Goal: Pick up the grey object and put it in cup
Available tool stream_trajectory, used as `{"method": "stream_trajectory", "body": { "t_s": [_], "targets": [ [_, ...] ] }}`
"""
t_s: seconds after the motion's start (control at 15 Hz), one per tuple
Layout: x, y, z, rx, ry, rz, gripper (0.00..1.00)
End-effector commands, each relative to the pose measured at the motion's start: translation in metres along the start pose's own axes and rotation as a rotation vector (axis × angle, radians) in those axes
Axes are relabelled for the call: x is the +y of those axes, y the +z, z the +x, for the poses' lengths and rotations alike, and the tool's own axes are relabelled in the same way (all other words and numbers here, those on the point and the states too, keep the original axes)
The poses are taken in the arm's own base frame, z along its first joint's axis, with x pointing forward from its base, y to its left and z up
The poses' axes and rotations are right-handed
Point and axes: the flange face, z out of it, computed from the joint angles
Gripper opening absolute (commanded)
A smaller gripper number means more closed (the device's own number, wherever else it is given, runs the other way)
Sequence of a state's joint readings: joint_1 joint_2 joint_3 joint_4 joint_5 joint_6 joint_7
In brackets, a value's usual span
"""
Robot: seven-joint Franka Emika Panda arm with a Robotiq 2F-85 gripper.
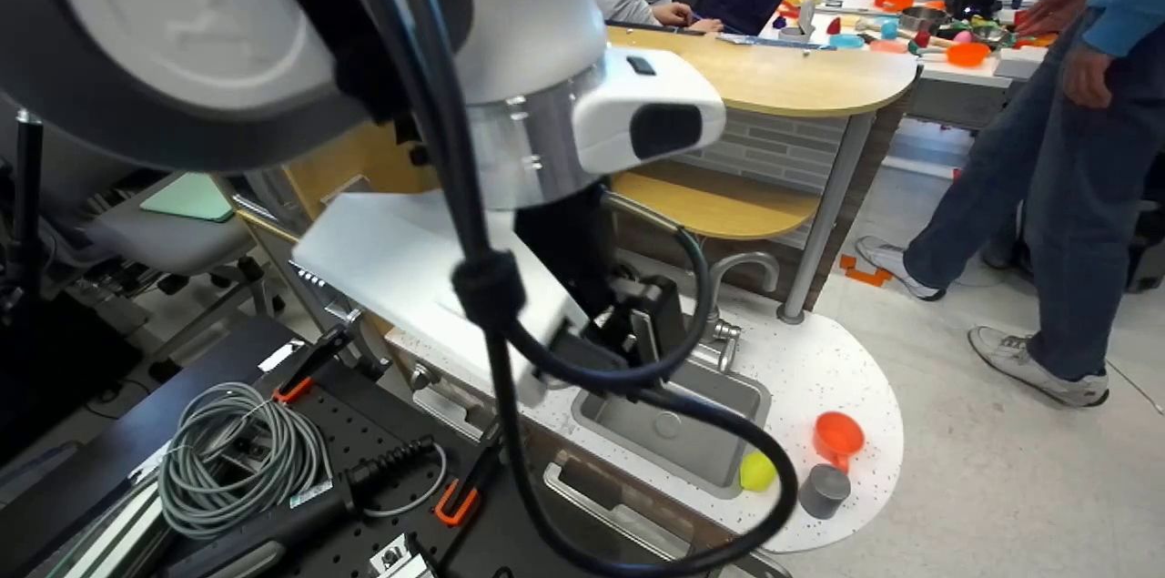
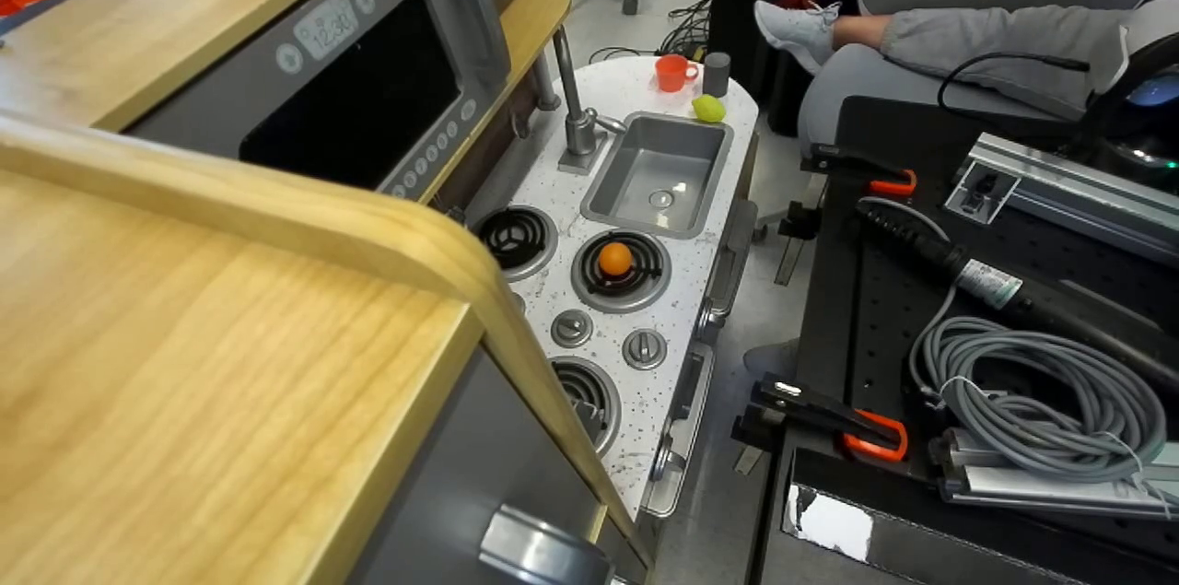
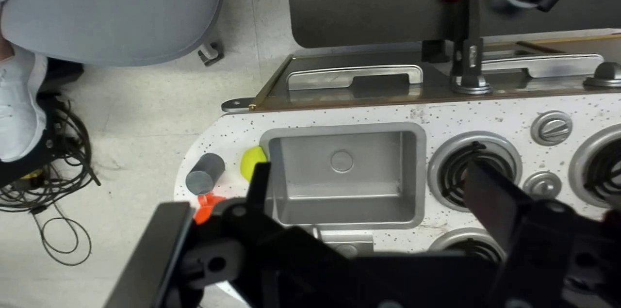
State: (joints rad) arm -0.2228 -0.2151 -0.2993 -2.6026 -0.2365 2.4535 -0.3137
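Judged task unstarted: my jaws stood wide apart, empty; grey object (image 3: 205, 173) sat left of the sink (image 3: 310, 170) in wrist view, outside the orange cup (image 2: 671, 75); grasp and placement remained.

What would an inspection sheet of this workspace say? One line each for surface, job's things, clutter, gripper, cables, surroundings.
Surface: white speckled countertop with a built-in grey sink.
Job's things: grey cylinder stands upright beside the orange-red cup, not in it; whether they touch cannot be told.
Clutter: yellow-green piece at the sink's rim; orange ball on a burner.
Grippers: the one gripper is open, nothing seen between its fingertips.
Cables: black cables hang in a loop off the arm; a grey cable lies coiled over the black table.
Surroundings: a standing person in an exterior view; an outstretched leg near the black table.
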Motion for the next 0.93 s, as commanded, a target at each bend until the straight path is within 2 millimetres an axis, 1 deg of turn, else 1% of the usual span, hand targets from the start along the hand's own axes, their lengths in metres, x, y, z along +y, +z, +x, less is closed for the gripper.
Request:
{"method": "stream_trajectory", "body": {
  "t_s": [0.0, 0.13, 0.2, 0.53, 0.67, 0.87],
  "targets": [
    [0.052, 0.039, 0.017, 0.005, 0.007, -0.02, 1.0],
    [0.083, 0.064, 0.023, 0.011, -0.01, -0.023, 1.0],
    [0.093, 0.082, 0.027, 0.006, -0.003, -0.013, 1.0],
    [0.15, 0.159, 0.042, -0.014, 0.041, 0.067, 1.0],
    [0.17, 0.192, 0.053, -0.02, 0.041, 0.07, 1.0],
    [0.194, 0.241, 0.074, -0.029, 0.059, 0.044, 1.0]
  ]
}}
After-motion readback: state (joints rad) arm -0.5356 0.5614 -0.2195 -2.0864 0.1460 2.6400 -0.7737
